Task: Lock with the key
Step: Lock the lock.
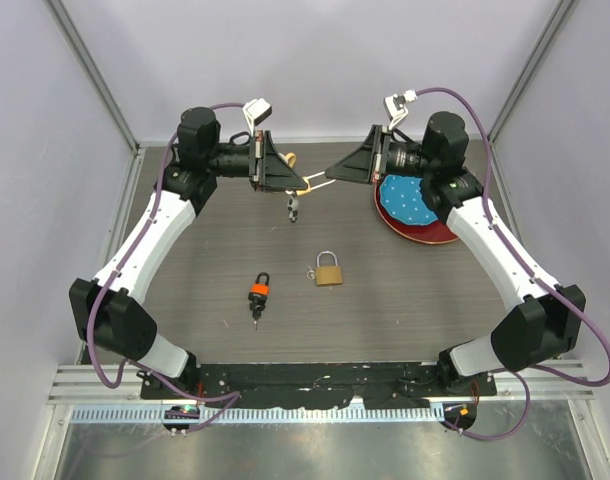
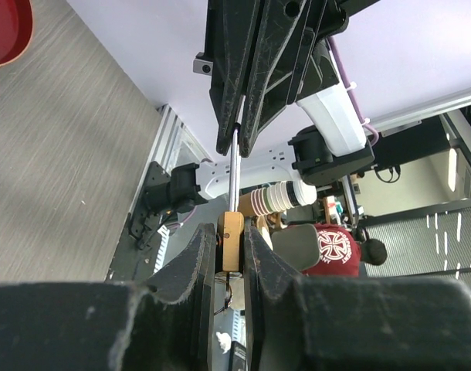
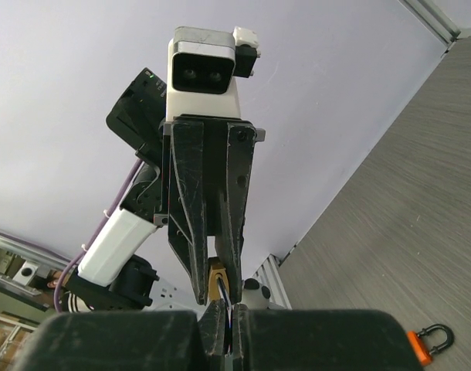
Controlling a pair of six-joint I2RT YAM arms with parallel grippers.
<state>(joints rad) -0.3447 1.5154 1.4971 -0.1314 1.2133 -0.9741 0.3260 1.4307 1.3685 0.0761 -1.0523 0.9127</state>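
Note:
A brass padlock is held in the air between both grippers at the back of the table. My left gripper is shut on its brass body. My right gripper is shut on its steel shackle, which runs between the two. In the right wrist view the right gripper pinches the shackle just in front of the brass body. A key on a ring hangs under the lock. In the left wrist view the left gripper clamps the body from both sides.
A second brass padlock lies mid-table. An orange and black padlock lies to its left and shows in the right wrist view. A red plate with a blue dotted cloth sits at the back right.

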